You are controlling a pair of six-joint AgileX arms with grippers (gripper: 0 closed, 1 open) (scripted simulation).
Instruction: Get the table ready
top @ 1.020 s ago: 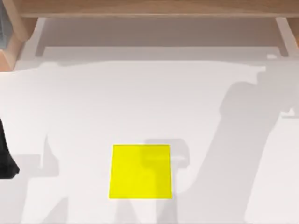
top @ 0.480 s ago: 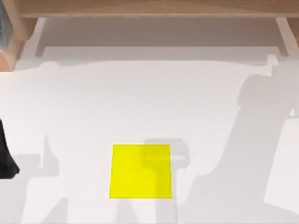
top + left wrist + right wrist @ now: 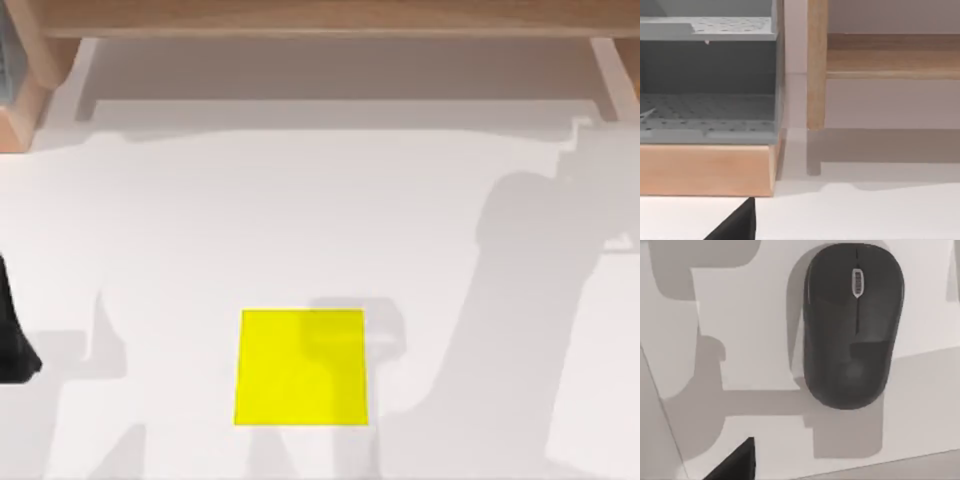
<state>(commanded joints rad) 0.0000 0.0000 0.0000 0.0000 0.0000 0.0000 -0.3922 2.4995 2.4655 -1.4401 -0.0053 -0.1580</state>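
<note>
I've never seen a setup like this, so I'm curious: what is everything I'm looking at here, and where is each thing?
Table: one, white, spanning the whole top view.
Mat: one, yellow, square, flat on the table near its front edge, about the middle.
Shelf: one, light wood, along the table's back edge.
Rack: one, grey, perforated trays, on a wooden base beside the shelf post, at the table's back left.
Mouse: one, black, lying on the table under the right wrist camera.
Left arm: one, black, at the table's left edge.
</note>
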